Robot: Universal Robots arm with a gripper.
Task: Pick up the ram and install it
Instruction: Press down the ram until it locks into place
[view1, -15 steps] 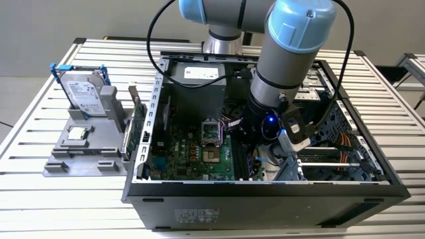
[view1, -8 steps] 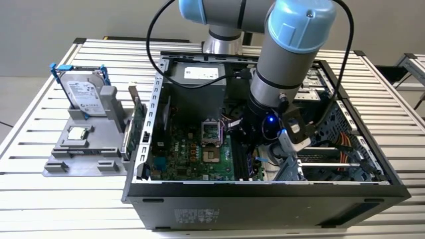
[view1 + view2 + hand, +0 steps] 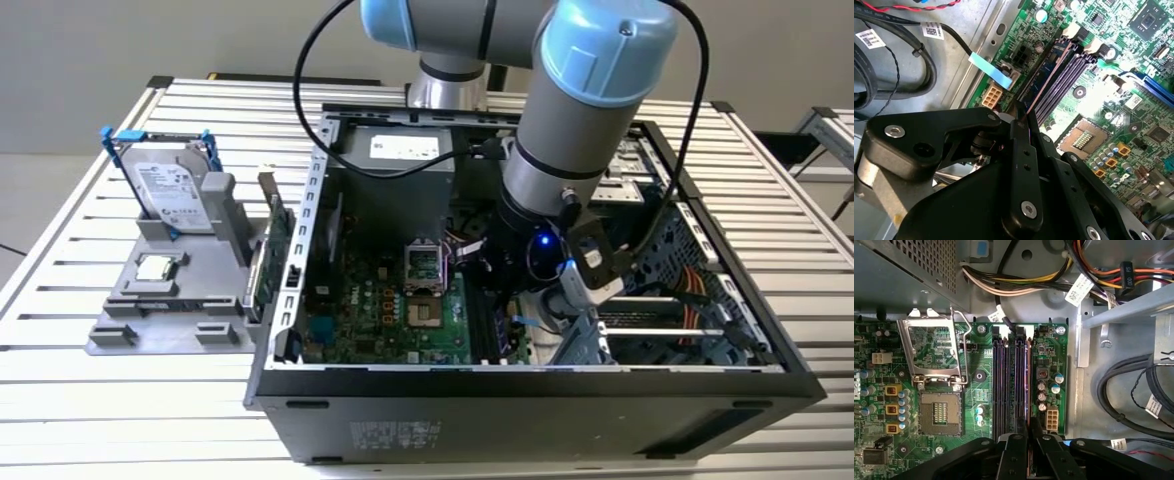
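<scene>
The ram (image 3: 1029, 382) is a thin dark stick seen edge-on, lined up along the memory slot closest to the board's edge. The other long dark slots (image 3: 1006, 385) lie beside it. My gripper (image 3: 1029, 427) is shut on the ram's middle, its black fingers (image 3: 1016, 450) pinching both flat sides. In the second wrist view the ram (image 3: 1046, 80) runs from the gripper (image 3: 1022, 116) out over the slots (image 3: 1071, 75). Whether it is seated in the slot I cannot tell. In the exterior view the gripper (image 3: 531, 312) is deep inside the open computer case (image 3: 534, 385).
The processor socket (image 3: 941, 412) with its raised metal frame lies beside the slots. Black cables (image 3: 1134, 395) and coloured wire bundles (image 3: 1019, 282) crowd the case wall. Outside the case, a hard drive (image 3: 171, 190) stands on a grey holder (image 3: 160, 320), next to a green card (image 3: 274, 255).
</scene>
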